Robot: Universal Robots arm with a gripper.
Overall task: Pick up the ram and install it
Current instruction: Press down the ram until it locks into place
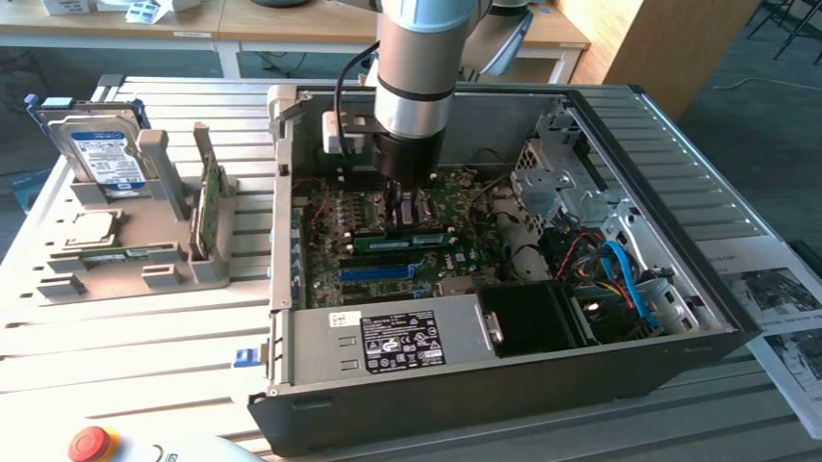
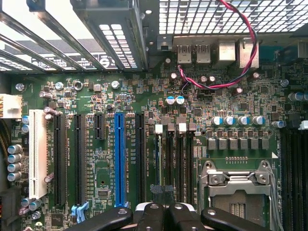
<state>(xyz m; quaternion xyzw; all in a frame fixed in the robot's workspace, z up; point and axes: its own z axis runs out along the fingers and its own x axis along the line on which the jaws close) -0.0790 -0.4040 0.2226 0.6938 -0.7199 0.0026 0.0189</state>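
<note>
With the arm deep inside the PC case [image 1: 719, 318], claw [image 2: 162, 211] sits clenched above the motherboard's memory slots [image 2: 178, 163], apparently pressing ram [image 2: 157, 163] home.

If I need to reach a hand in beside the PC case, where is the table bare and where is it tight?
Bare slatted table lies in front of the grey parts holder, left of the case in the exterior view. Papers cover the right side. Inside, the arm and shut gripper crowd the motherboard; cables fill the right bay.
</note>
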